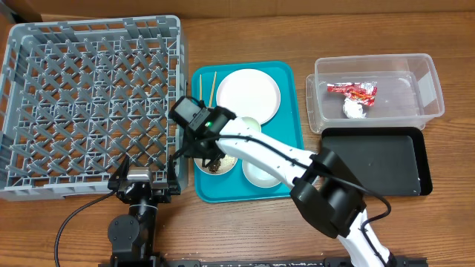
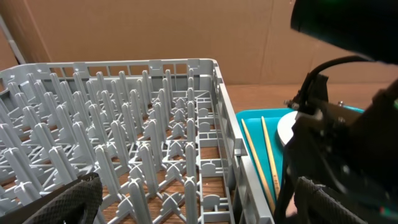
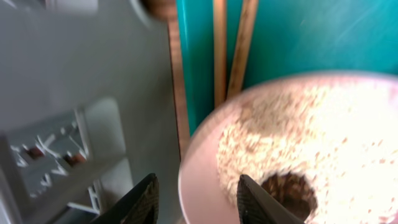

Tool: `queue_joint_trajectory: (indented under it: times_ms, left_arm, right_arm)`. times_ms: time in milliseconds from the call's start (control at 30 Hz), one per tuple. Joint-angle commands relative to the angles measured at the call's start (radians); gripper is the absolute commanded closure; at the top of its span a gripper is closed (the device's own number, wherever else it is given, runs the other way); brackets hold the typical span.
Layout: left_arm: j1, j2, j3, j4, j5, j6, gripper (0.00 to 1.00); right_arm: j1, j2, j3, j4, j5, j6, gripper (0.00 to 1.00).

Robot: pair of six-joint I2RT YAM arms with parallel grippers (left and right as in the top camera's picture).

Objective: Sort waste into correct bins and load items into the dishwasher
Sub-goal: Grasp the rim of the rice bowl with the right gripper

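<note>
Right gripper (image 3: 198,200) is apart, straddling the left rim of the rice bowl (image 1: 223,165): one finger is outside the rim and the other is inside, over the rice grains (image 3: 323,130). There's a brown food bit (image 3: 289,190) just beside the inner finger. I can't tell whether either finger touches the rim.

The bowl sits at the near-left corner of the teal tray (image 1: 293,111). The chopsticks (image 1: 205,89) lie along the tray's left edge, beyond the bowl. The plate (image 1: 248,95) is at the tray's far end, and a pale bowl (image 1: 261,175) is just right of the rice bowl.

Left gripper (image 1: 146,176) is wide apart and holds nothing. It is raised at the near edge of the dish rack (image 1: 93,22) on the left.

The clear tub (image 1: 434,89) is far right and holds the red wrapper (image 1: 355,90) and the white tissue (image 1: 355,109). The black tray (image 1: 375,159) is just near of the tub.
</note>
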Motion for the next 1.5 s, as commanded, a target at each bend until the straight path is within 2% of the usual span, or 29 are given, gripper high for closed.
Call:
queue_joint_trajectory:
  times_ms: [0, 167, 367, 567, 1233, 1367, 1467]
  left_arm:
    - [-0.006, -0.009, -0.006, 0.001, -0.006, 0.019, 0.0]
    - [-0.006, -0.009, -0.006, 0.001, -0.006, 0.019, 0.0]
    - [-0.006, -0.009, -0.006, 0.001, -0.006, 0.019, 0.0]
    - [-0.006, -0.009, -0.006, 0.001, -0.006, 0.019, 0.0]
    - [-0.006, -0.009, -0.006, 0.001, -0.006, 0.019, 0.0]
    - [-0.006, -0.009, -0.006, 0.001, -0.006, 0.019, 0.0]
    - [-0.006, -0.009, -0.006, 0.001, -0.006, 0.019, 0.0]
  right_arm:
    - [0.032, 0.034, 0.027, -0.029, 0.067, -0.01, 0.58]
    - [0.037, 0.071, 0.026, -0.072, 0.069, -0.013, 0.59]
    - [0.035, 0.069, 0.027, -0.1, 0.077, -0.062, 0.7]
    - [0.034, 0.044, 0.029, -0.121, 0.089, -0.097, 0.73]
    - [0.034, 0.009, 0.037, -0.117, 0.174, -0.356, 0.73]
    - [0.035, 0.009, 0.038, -0.113, 0.199, -0.404, 0.75]
    - [0.035, 0.009, 0.051, -0.115, 0.209, -0.425, 0.8]
